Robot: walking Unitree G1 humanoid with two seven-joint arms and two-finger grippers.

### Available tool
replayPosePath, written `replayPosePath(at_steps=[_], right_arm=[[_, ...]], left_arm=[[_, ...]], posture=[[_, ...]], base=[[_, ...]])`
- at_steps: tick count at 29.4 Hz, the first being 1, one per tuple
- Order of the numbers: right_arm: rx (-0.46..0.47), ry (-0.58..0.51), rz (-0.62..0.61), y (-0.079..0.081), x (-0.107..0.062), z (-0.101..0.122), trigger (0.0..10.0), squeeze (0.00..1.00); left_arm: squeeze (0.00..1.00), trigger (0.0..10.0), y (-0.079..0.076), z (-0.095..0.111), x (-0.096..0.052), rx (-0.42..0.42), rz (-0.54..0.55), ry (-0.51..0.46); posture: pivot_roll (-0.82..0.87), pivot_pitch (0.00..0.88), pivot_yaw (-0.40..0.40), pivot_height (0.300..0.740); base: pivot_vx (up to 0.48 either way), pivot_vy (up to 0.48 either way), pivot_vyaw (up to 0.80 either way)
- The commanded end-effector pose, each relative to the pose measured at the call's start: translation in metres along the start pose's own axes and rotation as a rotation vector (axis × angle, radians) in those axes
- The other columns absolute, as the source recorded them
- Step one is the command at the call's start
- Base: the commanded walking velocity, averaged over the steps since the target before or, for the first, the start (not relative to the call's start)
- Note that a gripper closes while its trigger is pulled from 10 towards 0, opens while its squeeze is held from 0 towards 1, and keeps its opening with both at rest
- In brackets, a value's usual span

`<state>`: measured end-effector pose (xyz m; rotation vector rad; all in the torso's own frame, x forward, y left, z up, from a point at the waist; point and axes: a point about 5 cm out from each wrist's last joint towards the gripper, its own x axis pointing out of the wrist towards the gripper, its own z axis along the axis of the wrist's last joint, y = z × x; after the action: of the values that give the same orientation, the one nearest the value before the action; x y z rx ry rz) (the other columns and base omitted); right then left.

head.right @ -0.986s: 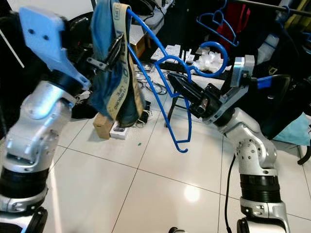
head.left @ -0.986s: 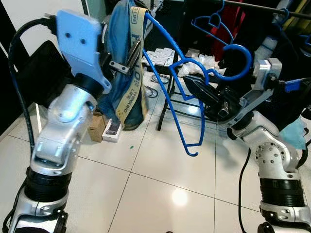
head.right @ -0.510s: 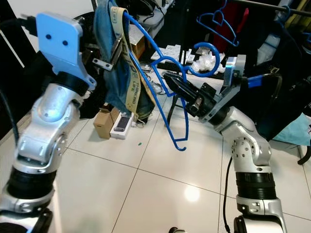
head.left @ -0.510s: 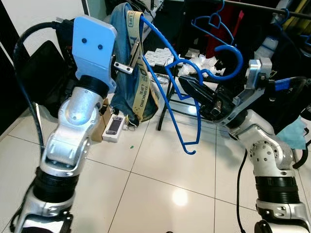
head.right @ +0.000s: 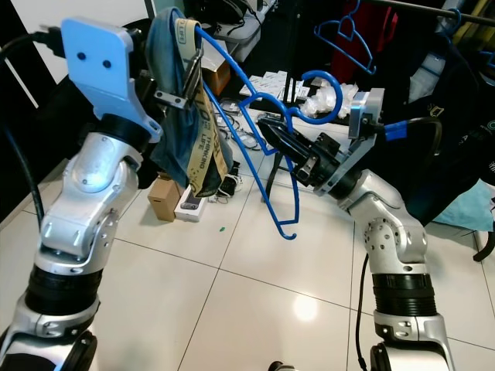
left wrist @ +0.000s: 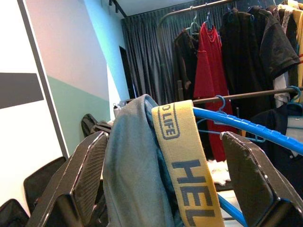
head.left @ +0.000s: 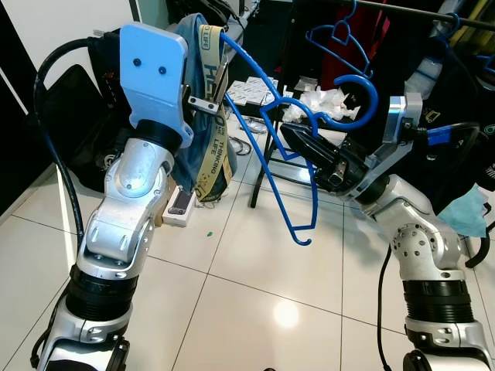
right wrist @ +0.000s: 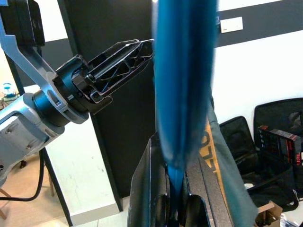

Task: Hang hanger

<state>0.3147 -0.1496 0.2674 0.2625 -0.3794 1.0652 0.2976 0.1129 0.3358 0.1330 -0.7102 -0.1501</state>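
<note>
Your right end effector (head.left: 309, 147) is clamped on the blue hanger (head.left: 288, 147). Your left end effector (left wrist: 165, 156), fingers apart, straddles its garment (head.left: 203, 124). Behind, a chair (head.left: 267, 154), then the crowded clothes rail (head.left: 418, 11).

Bright blue hanger (head.left: 272, 116), blue-grey garment (left wrist: 132, 165) with yellow, dark-lettered strap (left wrist: 187, 156), glossy white floor tiles (head.left: 255, 294)

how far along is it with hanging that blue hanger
Done: the garment is draped on the hanger. In hand: the right gripper clamps the hanger near its hook, and the left gripper's open jaws flank the garment end. Left: hooking it onto the rail.
</note>
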Motion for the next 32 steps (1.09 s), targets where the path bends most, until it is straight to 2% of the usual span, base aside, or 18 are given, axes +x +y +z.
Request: replayPosePath(at_steps=[1, 13, 22, 23, 25, 26, 27, 32], right_arm=[[-0.012, -0.003, 0.010, 0.001, 0.004, 0.000, 10.0, 0.00], [-0.015, -0.004, 0.010, 0.001, 0.006, -0.001, 10.0, 0.00], [-0.018, -0.007, 0.012, 0.001, 0.007, 0.000, 10.0, 0.00], [-0.019, -0.009, 0.013, 0.001, 0.007, 0.000, 10.0, 0.00], [-0.019, -0.009, 0.013, 0.001, 0.007, 0.000, 10.0, 0.00], [-0.019, -0.010, 0.015, 0.001, 0.006, 0.001, 10.0, 0.00], [-0.019, -0.011, 0.016, 0.001, 0.006, 0.001, 10.0, 0.00], [-0.018, -0.012, 0.019, 0.002, 0.006, 0.002, 10.0, 0.00]], left_arm=[[0.00, 10.0, -0.003, -0.002, 0.002, 0.006, 0.005, 0.019], [0.00, 10.0, -0.017, -0.002, 0.000, 0.023, -0.031, 0.034], [0.00, 10.0, -0.017, -0.006, 0.000, 0.036, -0.016, 0.052], [0.00, 4.6, -0.012, -0.008, 0.000, 0.053, 0.020, 0.069], [0.00, 4.6, -0.012, -0.008, 0.000, 0.053, 0.020, 0.069], [0.00, 0.1, -0.006, -0.010, 0.001, 0.064, 0.054, 0.082], [0.00, 0.0, -0.001, -0.011, 0.000, 0.081, 0.086, 0.096], [0.00, 0.0, 0.004, -0.012, 0.000, 0.094, 0.116, 0.108]], posture=[[-0.01, 0.134, 0.002, 0.740], [-0.01, 0.136, 0.002, 0.740], [-0.01, 0.137, 0.002, 0.740], [-0.01, 0.137, 0.002, 0.740], [-0.01, 0.137, 0.002, 0.740], [-0.01, 0.137, 0.002, 0.740], [-0.01, 0.138, 0.002, 0.740], [-0.01, 0.139, 0.002, 0.740]], base=[[0.000, 0.000, 0.00], [0.000, 0.000, 0.00], [0.000, 0.000, 0.00], [0.000, 0.000, 0.00], [0.000, 0.000, 0.00], [0.000, 0.000, 0.00], [0.000, 0.000, 0.00], [0.000, 0.000, 0.00]])
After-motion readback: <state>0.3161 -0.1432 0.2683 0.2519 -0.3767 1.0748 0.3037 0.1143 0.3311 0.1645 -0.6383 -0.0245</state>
